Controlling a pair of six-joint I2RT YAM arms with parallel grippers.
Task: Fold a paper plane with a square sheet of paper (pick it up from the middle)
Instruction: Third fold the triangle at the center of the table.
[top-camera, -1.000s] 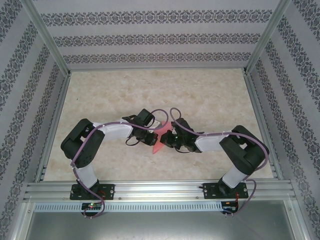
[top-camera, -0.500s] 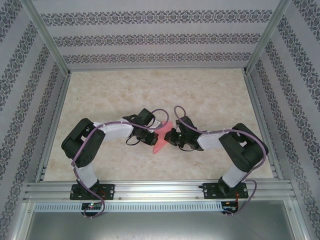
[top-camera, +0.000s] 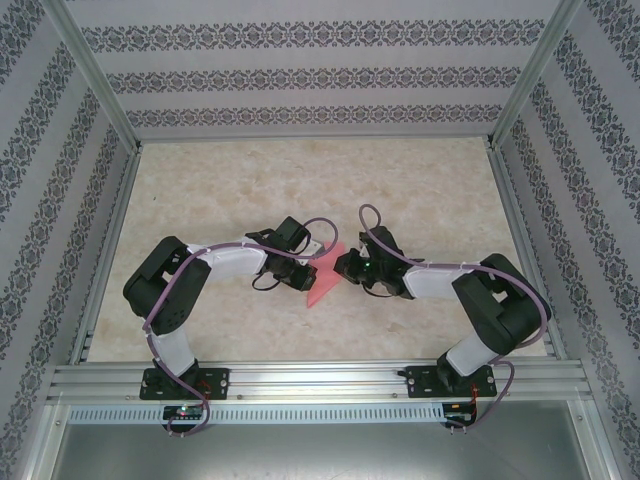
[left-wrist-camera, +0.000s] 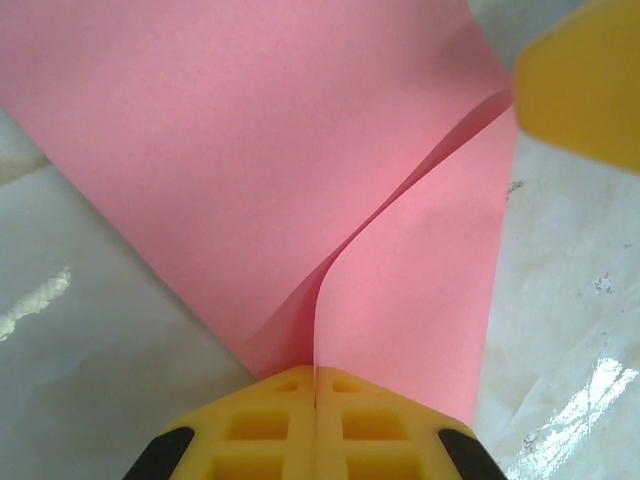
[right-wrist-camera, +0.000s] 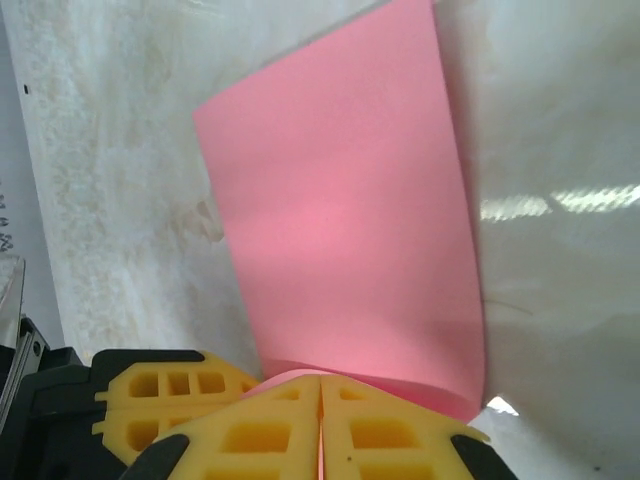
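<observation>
1. I am watching the left gripper (left-wrist-camera: 316, 385), its yellow pads pressed together, pinching one edge of the thin pink-red square sheet of paper (left-wrist-camera: 250, 150).
2. The right gripper (right-wrist-camera: 320, 392), its jaws likewise closed, is pinching the opposite side, where the paper is curling into its pads.
3. The sheet is bending along a soft fold between the two grippers, over the middle of the beige marble-patterned table (top-camera: 300, 180).

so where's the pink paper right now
In the top view the pink paper is near the middle of the table, held between the left gripper on its left and the right gripper on its right, both shut on it.
</observation>
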